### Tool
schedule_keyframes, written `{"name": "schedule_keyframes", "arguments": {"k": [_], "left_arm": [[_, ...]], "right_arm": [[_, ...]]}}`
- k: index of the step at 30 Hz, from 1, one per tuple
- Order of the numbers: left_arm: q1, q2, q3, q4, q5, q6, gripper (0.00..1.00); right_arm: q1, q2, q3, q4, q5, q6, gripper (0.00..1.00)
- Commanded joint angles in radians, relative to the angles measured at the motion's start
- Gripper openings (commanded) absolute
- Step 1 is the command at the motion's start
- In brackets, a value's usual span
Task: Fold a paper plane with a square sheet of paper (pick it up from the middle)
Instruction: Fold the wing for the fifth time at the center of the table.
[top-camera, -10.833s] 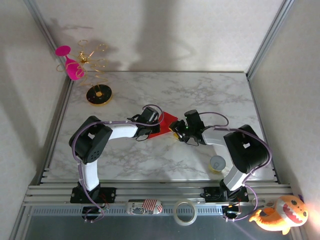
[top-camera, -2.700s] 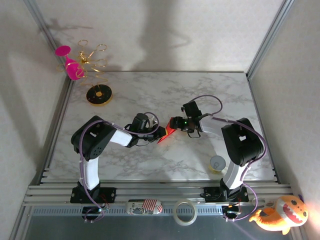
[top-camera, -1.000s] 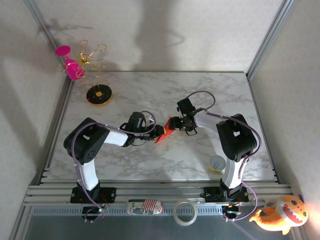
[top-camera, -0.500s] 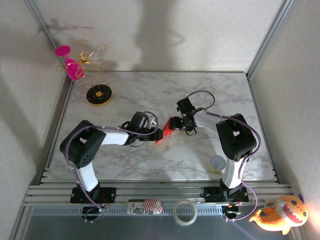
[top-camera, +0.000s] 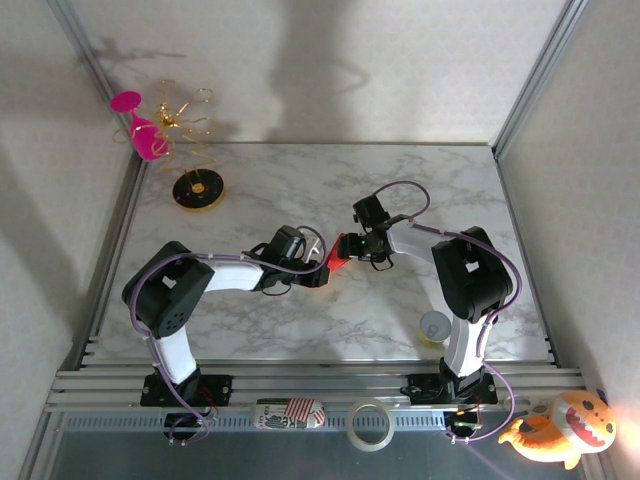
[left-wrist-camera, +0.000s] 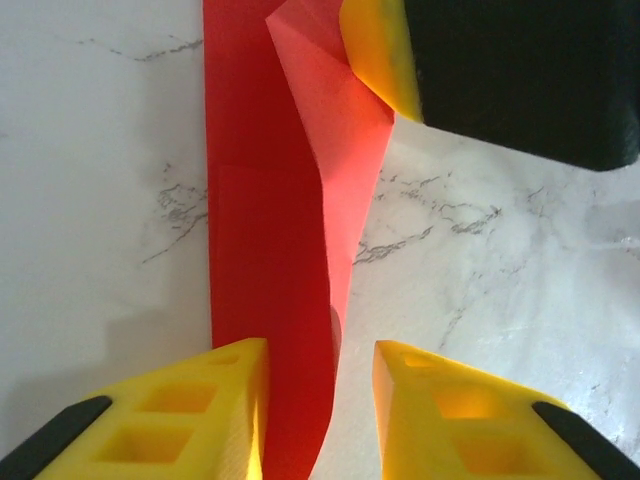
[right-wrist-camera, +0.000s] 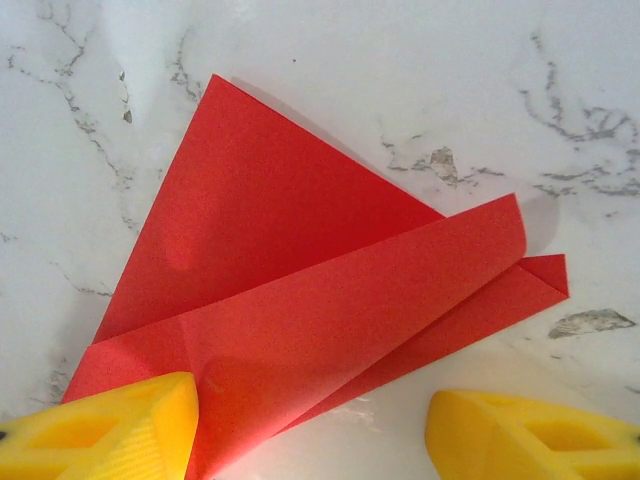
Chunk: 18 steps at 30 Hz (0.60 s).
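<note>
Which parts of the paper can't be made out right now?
Top view: paper too small, mostly covered by the left gripper and right gripper.
Left wrist view: paper's near end cut off by the bottom edge.
Right wrist view: paper's lower corner hidden behind a yellow finger.

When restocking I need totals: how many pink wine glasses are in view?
1. The pink wine glass sits tilted on the gold rack at the far left corner; no other is visible, and none seems hidden.
</note>
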Motion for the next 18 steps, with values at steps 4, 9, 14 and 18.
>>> {"name": "schedule_keyframes", "arguments": {"k": [4, 9, 14, 18], "left_arm": [[-0.014, 0.015, 0.034, -0.050, -0.025, 0.101, 0.29], [-0.012, 0.034, 0.046, -0.063, -0.033, 0.120, 0.28], [-0.008, 0.047, 0.050, -0.058, -0.022, 0.111, 0.28], [0.001, 0.050, 0.052, -0.059, -0.011, 0.108, 0.26]], "right_arm": [[0.023, 0.179, -0.055, 0.048, -0.041, 0.003, 0.66], [0.023, 0.182, -0.052, 0.045, -0.041, 0.002, 0.66], [0.023, 0.186, -0.052, 0.042, -0.044, -0.001, 0.66], [0.023, 0.190, -0.049, 0.042, -0.047, -0.002, 0.66]]}}
